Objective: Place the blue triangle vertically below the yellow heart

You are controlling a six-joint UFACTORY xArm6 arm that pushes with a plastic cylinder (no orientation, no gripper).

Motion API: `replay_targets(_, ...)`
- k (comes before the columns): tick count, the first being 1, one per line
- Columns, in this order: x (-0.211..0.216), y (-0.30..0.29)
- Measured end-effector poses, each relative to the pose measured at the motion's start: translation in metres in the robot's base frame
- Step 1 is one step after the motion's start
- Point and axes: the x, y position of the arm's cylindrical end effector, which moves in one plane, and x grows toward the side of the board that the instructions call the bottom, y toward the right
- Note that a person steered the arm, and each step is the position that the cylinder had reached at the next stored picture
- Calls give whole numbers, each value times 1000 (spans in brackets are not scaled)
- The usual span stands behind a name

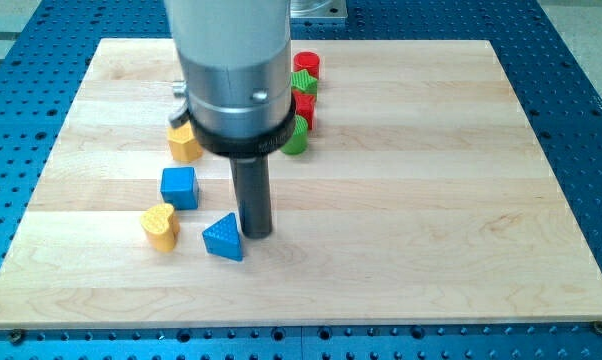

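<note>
In the camera view, my tip (256,234) rests on the wooden board (431,200), touching or just beside the right edge of the blue triangle (223,238). There is no hand here to be apart or together: the arm ends in a plain dark rod that clamps on nothing.

The blue triangle lies near the view's bottom, just to the right of the yellow heart (160,225) and only slightly lower than it. The two are close but apart. A blue cube (179,187) sits just above them, and a second yellow block (184,143), its shape partly hidden by the arm, lies further up. Red (306,66) and green (297,137) blocks cluster at the view's top, behind the arm; their shapes cannot be made out fully.

As I judge it, the task is not yet done. The triangle stands beside the heart, not under it. What remains is to push it leftward and toward the view's bottom, until it lies directly below the heart, without knocking the heart itself.
</note>
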Motion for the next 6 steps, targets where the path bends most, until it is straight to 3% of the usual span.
replay_targets(4, 72, -20)
replay_targets(5, 70, -34)
replay_targets(6, 41, -20)
